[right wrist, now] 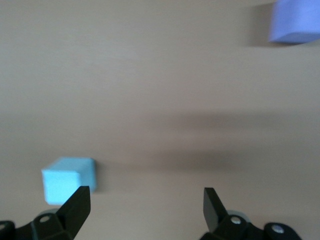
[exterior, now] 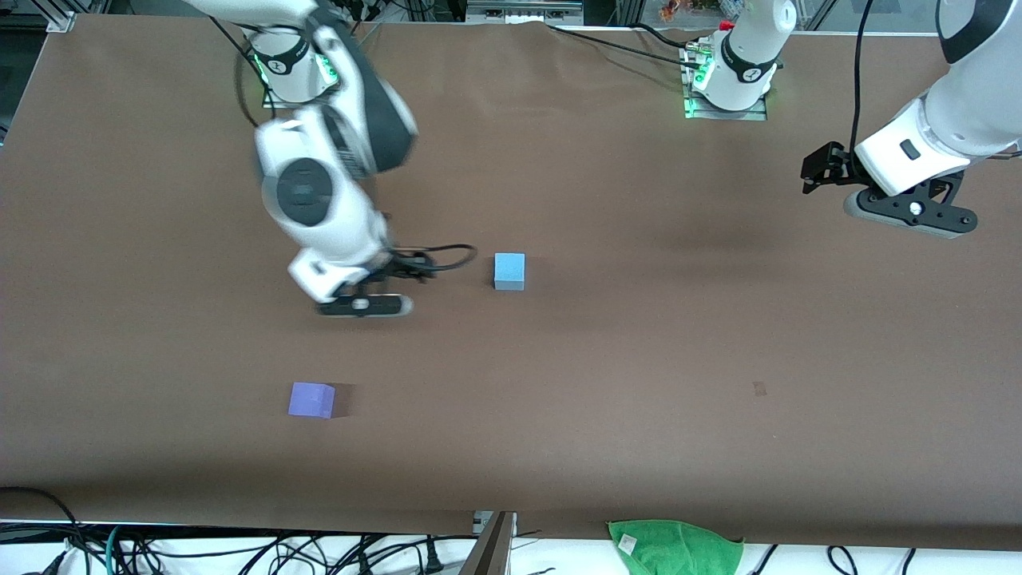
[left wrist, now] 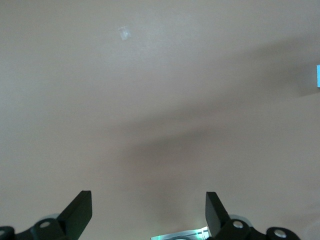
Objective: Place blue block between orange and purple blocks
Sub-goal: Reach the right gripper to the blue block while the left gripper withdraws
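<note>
The blue block (exterior: pixel 509 271) is a sky-blue cube near the middle of the brown table (exterior: pixel 639 359). The purple block (exterior: pixel 311 399) lies nearer the front camera, toward the right arm's end. The orange block shows in no view. My right gripper (exterior: pixel 411 267) is open and empty, high over the table just beside the blue block, on its right-arm side. In the right wrist view the blue block (right wrist: pixel 67 180) sits just outside one fingertip (right wrist: pixel 80 200) of my right gripper (right wrist: pixel 146 210), and the purple block (right wrist: pixel 295 20) is farther off. My left gripper (exterior: pixel 822 172) is open and empty (left wrist: pixel 149 215), waiting over the left arm's end.
A green cloth (exterior: pixel 675 547) lies off the table's near edge, with cables along that edge. A small dark mark (exterior: pixel 759 389) is on the table toward the left arm's end. A sliver of the blue block (left wrist: pixel 318 76) shows at the left wrist view's edge.
</note>
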{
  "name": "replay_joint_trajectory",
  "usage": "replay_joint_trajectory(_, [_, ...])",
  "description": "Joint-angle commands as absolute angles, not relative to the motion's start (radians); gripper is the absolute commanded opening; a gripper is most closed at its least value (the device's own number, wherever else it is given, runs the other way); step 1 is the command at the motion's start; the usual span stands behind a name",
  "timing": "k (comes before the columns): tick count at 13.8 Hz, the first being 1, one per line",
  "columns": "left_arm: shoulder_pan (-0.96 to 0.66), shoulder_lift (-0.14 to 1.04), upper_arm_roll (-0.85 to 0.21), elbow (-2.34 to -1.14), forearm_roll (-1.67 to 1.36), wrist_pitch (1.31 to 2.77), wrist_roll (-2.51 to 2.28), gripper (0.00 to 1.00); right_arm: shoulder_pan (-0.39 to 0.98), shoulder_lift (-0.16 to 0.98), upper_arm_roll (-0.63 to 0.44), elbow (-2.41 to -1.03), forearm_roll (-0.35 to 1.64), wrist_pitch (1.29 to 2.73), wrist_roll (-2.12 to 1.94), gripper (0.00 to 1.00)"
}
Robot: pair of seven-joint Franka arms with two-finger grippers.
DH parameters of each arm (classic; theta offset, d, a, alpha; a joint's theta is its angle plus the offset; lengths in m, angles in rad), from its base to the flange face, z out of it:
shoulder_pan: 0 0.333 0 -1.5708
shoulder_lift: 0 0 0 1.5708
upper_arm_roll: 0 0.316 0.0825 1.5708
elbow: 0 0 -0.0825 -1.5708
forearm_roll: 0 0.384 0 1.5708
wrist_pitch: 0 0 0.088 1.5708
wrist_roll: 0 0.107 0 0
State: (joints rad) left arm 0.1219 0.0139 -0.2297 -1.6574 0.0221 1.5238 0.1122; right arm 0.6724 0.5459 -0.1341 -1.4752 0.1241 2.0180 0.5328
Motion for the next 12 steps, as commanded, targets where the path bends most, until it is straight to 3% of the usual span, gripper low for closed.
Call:
replay_joint_trajectory(1, [0.038, -0.024, -0.097, -1.675, 0.000, 1.564, 0.123, 1.00, 0.728, 0.626, -0.143, -1.447, 0.143, 2.120, 0.624, 1.00])
replay_joint_trajectory(4, [0.009, -0.038, -0.031, -1.683, -0.002, 1.571, 0.121, 1.00, 0.779, 0.670, -0.138, -1.447, 0.150, 2.151, 0.678, 1.00])
replay_joint_trajectory(12, [-0.014, -0.034, -0.029, -1.658, -0.006, 1.566, 0.121, 1.00, 0.850, 0.752, -0.103, -1.456, 0.082, 2.292, 0.698, 1.00])
